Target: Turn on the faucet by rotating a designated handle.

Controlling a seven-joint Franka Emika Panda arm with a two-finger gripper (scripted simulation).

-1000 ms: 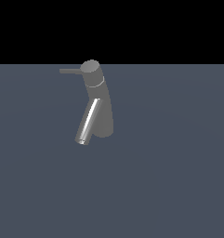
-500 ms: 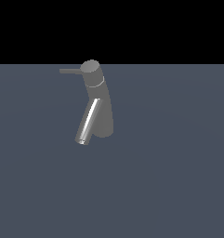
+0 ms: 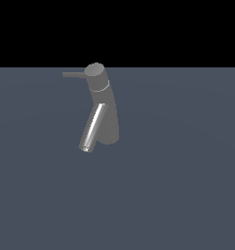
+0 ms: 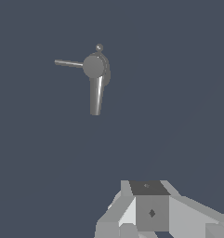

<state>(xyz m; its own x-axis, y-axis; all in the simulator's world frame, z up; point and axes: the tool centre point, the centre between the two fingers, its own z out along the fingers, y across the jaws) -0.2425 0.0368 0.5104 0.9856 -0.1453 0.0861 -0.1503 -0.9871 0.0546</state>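
Nothing has shifted since the earlier frames: the faucet (image 3: 105, 110) stands alone on the dark grey surface (image 3: 187, 185), and its handle (image 3: 74, 74) points toward the exterior view's left as before. The gripper (image 4: 153, 218) sits well apart from it, fingertips out of frame, so I cannot tell whether they are parted.

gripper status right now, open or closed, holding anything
Gripper: only part of it shows in the wrist view, so open or closed cannot be told; it is well away from the faucet and its handle.

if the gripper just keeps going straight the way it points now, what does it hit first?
Probably bare floor, not the faucet; faucet and handle sit well off the gripper line. Depth unclear.
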